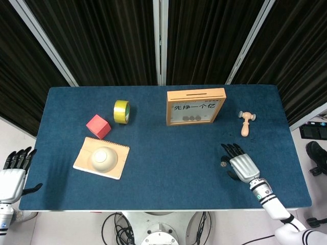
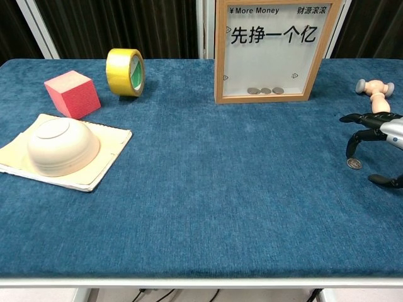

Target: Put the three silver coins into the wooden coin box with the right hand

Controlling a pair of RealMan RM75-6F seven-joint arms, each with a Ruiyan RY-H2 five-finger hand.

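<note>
Left hand (image 1: 11, 176): off the bench's near left corner, fingers spread, holding nothing.
Right hand (image 2: 378, 129): near right of the bench (image 2: 201, 207), palm down, fingers apart and arched over one coin; empty.
Silver coin (image 2: 354, 163): flat on the blue cloth under the fingertips (image 2: 350, 151); contact cannot be told.
Bowl (image 2: 59, 146): upside down on a tan pad (image 2: 101, 162), near left.
Red cube (image 2: 72, 93): just behind the pad.
Yellow tape roll (image 2: 126, 72): on edge, beyond the cube.
Wooden mallet (image 2: 374, 92): lying far right.
Wooden coin box (image 2: 272, 50): upright at far centre, three coins (image 2: 265, 90) behind its window.
</note>
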